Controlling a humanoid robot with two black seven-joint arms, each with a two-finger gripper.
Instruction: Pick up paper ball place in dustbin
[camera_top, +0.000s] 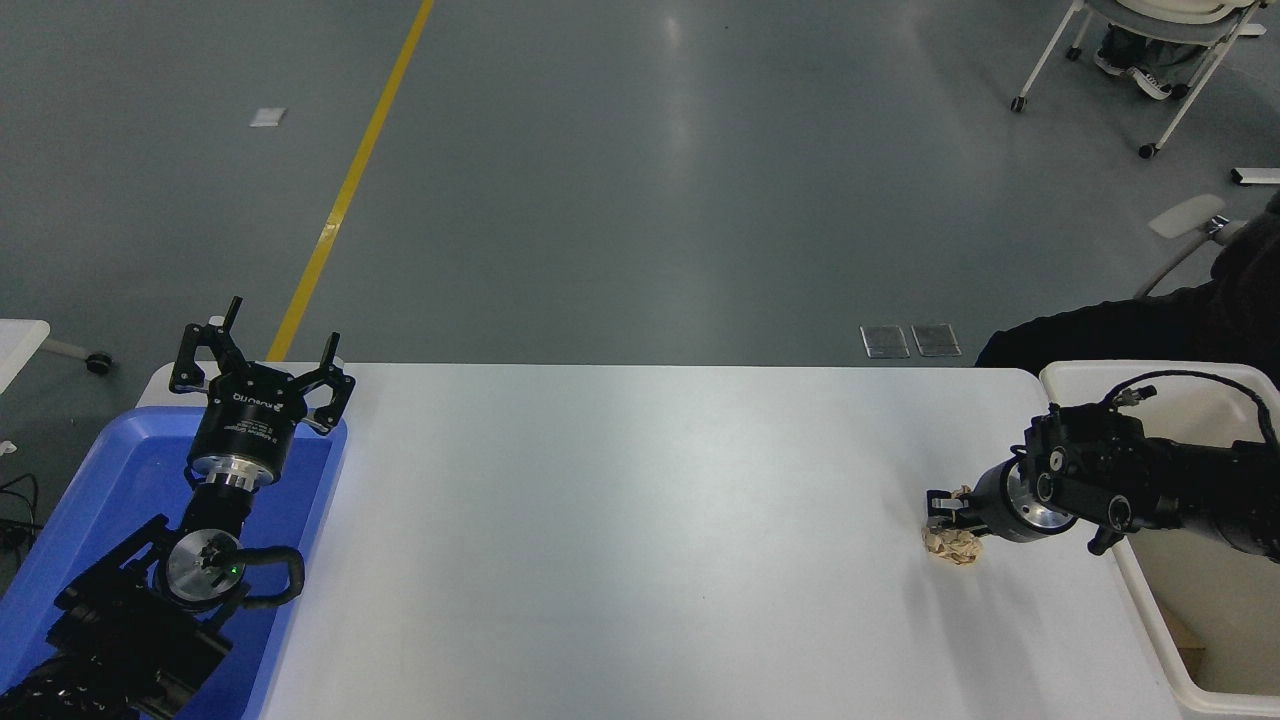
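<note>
The tan-brown paper ball (953, 548) lies on the white table (640, 520) near its right edge. My right gripper (940, 508) comes in from the right, low over the table, and sits down on the ball. Crumpled paper shows just above and below the gripper's tip. The gripper hides the middle of the ball. The cream-white dustbin (1150, 612) stands right of the table's right edge, under my right arm. My left gripper (262, 362) is parked open over the blue tray at the left.
A shallow blue tray (100, 480) lies at the table's left end under my left arm. A dark sleeve (1100, 330) reaches in at the far right behind the dustbin. A wheeled chair (1150, 60) stands on the floor beyond.
</note>
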